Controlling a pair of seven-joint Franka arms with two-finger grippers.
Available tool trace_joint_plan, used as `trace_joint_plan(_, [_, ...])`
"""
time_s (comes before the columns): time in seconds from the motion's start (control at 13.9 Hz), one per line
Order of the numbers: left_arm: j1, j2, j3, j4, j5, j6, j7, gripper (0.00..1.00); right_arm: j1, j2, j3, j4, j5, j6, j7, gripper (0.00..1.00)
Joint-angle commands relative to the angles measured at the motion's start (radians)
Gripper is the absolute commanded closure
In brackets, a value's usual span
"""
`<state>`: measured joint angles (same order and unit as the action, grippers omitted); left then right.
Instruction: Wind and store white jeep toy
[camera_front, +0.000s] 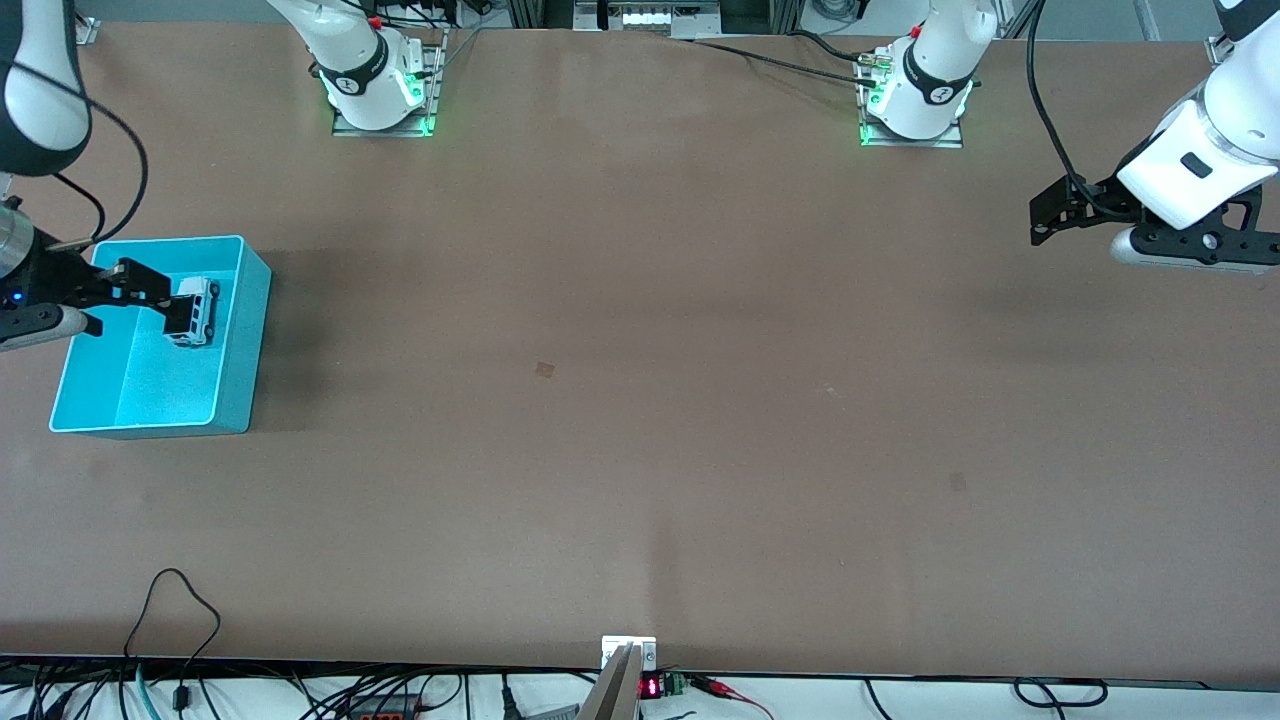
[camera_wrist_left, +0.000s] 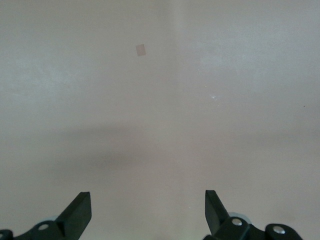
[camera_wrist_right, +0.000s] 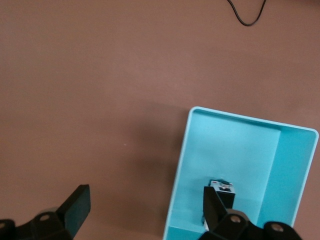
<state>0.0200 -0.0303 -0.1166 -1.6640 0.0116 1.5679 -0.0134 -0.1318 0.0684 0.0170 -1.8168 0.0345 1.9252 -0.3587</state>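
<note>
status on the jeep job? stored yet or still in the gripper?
Storing looks done: the white jeep toy sits inside the cyan bin. Winding can't be judged. Nothing is in hand: the right gripper is open above the bin, and the left gripper waits open over bare table. What's left is probably only pulling the right arm away.

Even, bright overhead light; soft shadows on the table (camera_front: 640, 400); green glow at both bases; left wrist view washed out.
</note>
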Motion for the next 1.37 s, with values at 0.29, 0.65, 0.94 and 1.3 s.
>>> trace_joint_plan(0.29, [0.003, 0.012, -0.005, 0.032, -0.010, -0.019, 0.000, 0.00, 0.083, -0.079, -0.006, 0.025, 0.005, -0.101, 0.224, 0.00])
trace_joint_plan(0.65, [0.003, 0.012, -0.005, 0.032, -0.009, -0.019, 0.000, 0.00, 0.149, -0.079, -0.009, 0.157, 0.008, -0.284, 0.357, 0.00])
trace_joint_plan(0.94, [0.003, 0.012, -0.005, 0.032, -0.008, -0.019, 0.000, 0.00, 0.179, -0.078, -0.018, 0.206, 0.045, -0.319, 0.360, 0.00])
trace_joint_plan(1.3, [0.003, 0.012, -0.005, 0.033, -0.008, -0.019, 0.000, 0.00, 0.199, -0.079, -0.019, 0.225, 0.022, -0.322, 0.374, 0.00])
